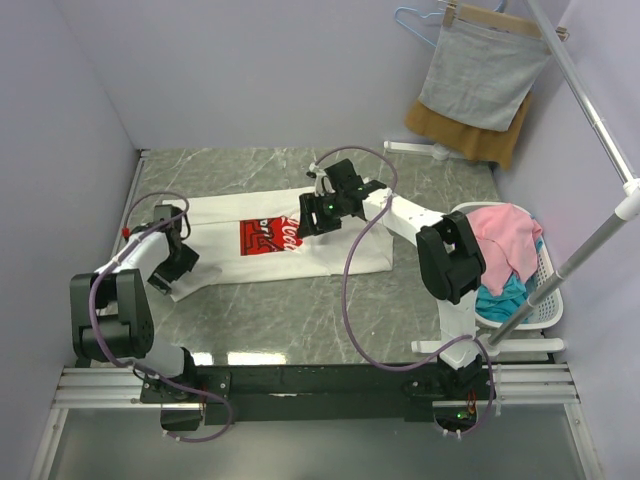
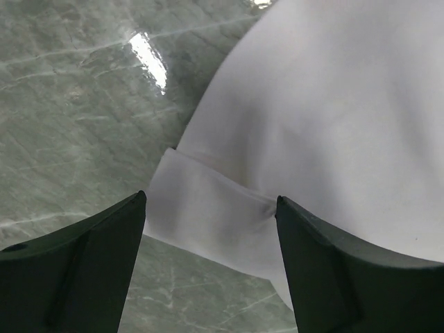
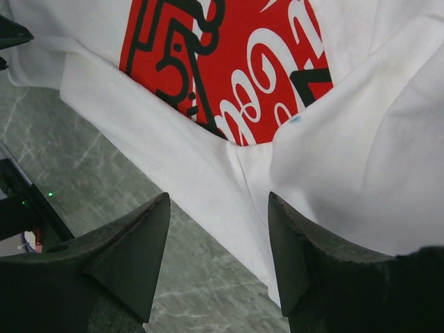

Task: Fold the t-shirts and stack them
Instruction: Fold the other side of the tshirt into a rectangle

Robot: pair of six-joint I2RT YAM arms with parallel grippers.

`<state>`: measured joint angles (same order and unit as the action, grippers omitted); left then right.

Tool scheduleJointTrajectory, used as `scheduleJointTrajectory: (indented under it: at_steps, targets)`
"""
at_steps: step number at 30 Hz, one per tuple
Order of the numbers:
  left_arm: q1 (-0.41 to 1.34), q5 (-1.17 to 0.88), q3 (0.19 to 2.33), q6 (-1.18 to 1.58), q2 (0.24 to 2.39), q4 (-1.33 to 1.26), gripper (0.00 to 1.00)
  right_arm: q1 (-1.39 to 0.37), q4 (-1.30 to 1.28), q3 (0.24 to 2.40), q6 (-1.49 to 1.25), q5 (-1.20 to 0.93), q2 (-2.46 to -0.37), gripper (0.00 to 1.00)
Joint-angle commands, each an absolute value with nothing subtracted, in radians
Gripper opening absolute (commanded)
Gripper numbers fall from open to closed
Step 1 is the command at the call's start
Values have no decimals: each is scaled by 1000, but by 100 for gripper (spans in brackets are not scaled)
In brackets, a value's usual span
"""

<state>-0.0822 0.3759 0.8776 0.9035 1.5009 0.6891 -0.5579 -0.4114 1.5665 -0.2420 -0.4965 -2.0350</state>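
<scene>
White red-print t-shirt [image 1: 285, 235], partly folded, flat

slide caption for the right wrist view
Open right gripper poised over white cotton t-shirt with red square print, on grey-green marble table

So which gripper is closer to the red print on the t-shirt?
Right. The right gripper hangs just beside the red print; the left gripper is at the t-shirt's left end, over a sleeve.

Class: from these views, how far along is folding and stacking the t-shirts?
Done: a white cotton t-shirt with red square print lies spread on the grey marble table, one flap lapping the print. In hand: the left arm and right arm hover over its edges, jaws open, gripping nothing. Left: the remaining folds; no stack shows.
</scene>
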Motion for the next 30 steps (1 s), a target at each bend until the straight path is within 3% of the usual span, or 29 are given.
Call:
scheduleJointTrajectory:
  at_steps: [1,9,14,17,21,24,26,28,29,30]
  targets:
    - [-120,281,827,933,1453,644,80,-554,-376,1557,-230,-545,-1970,66]
    - [-118,219,661,1060,1257,595,78,-545,-387,1566,-224,-564,-1988,66]
    - [-120,282,627,1104,1160,620,75,-543,-391,1571,-225,-566,-1994,66]
    - [-120,290,620,1094,1166,618,68,-543,-402,1578,-226,-568,-2002,66]
    - [-118,308,624,1072,1209,629,24,-541,-413,1582,-221,-548,-2000,66]
    - [-120,307,635,1045,1235,624,1,-543,-416,1582,-222,-546,-2000,66]
    - [-120,328,646,1040,1239,650,1,-543,-419,1582,-219,-545,-2002,66]
    - [-120,354,650,1034,1232,666,7,-543,-420,1582,-219,-540,-2002,66]
    - [-120,359,656,1040,1223,678,12,-542,-422,1585,-218,-540,-2003,66]
    - [-120,359,658,1037,1213,680,29,-543,-425,1586,-218,-540,-2005,66]
